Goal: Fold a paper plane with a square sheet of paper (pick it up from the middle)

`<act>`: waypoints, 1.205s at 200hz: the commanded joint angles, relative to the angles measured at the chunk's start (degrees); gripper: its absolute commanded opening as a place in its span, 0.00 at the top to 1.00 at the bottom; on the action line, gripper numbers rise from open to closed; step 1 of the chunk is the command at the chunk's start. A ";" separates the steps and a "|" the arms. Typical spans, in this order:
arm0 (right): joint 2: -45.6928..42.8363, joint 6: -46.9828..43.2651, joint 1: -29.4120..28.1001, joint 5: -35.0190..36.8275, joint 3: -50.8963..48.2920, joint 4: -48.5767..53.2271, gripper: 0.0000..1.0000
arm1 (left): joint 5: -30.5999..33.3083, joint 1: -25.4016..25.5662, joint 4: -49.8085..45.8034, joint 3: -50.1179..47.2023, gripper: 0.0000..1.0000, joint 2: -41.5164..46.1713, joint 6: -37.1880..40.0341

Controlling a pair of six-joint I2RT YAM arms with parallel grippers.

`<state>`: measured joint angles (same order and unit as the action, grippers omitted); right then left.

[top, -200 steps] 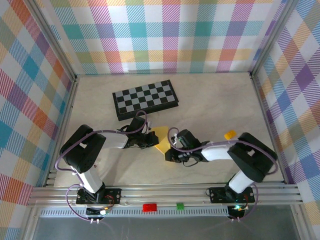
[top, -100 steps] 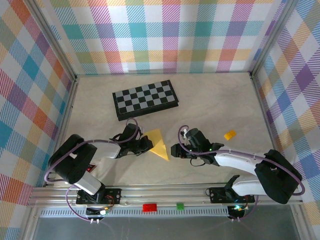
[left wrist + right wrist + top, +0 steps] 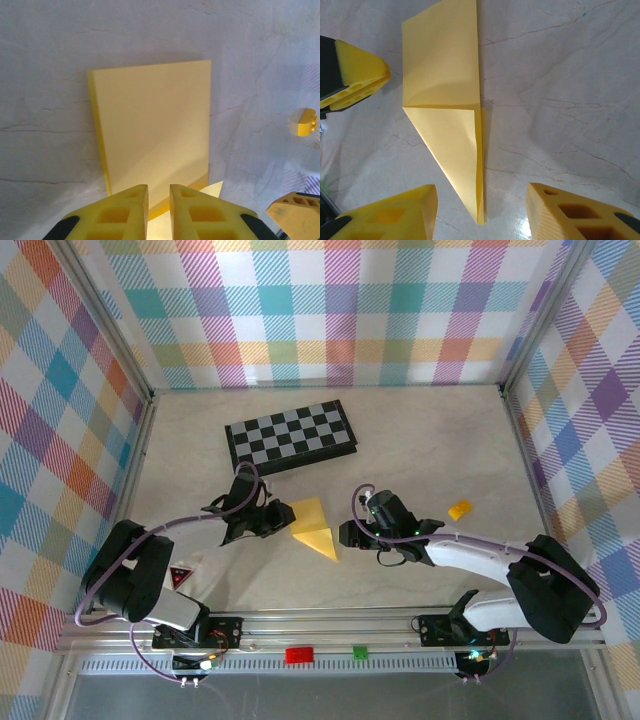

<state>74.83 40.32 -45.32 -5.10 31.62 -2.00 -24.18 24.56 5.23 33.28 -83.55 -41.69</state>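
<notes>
One paper plane (image 3: 313,529), folded to a point at one end, lies flat on the counter (image 3: 440,440) between two tools, and neither touches it. The left tool (image 3: 283,515) sits just off its left edge, jaws parted by a slit and gripping nothing. The right tool (image 3: 343,537) faces the pointed tip, jaws wide apart and empty. One chessboard (image 3: 291,438) lies further back. One small orange block (image 3: 459,510) sits off to the right. Bare counter surrounds the paper.
</notes>
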 commanded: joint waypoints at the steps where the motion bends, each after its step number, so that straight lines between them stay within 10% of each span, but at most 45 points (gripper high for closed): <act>1: -1.09 1.24 0.45 -0.07 -0.81 -0.55 0.49 | -4.82 -1.64 -1.03 1.00 0.78 -0.45 1.44; 88: 10.08 2.12 6.92 -21.20 3.39 -11.53 0.57 | -7.76 -4.66 -0.72 0.60 0.59 1.18 2.83; 192: 22.23 -0.61 6.38 -23.03 9.32 -10.00 0.62 | -13.76 -5.40 2.19 2.31 0.57 -5.48 1.83; 241: 22.72 -1.53 6.47 -23.50 9.38 -10.40 0.82 | -11.67 -5.56 -0.69 3.28 0.55 -5.66 3.47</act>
<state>97.78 40.60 -38.61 -27.66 40.47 -11.55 -36.14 19.88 5.91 34.94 -88.44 -39.48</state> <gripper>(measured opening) 0.211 0.449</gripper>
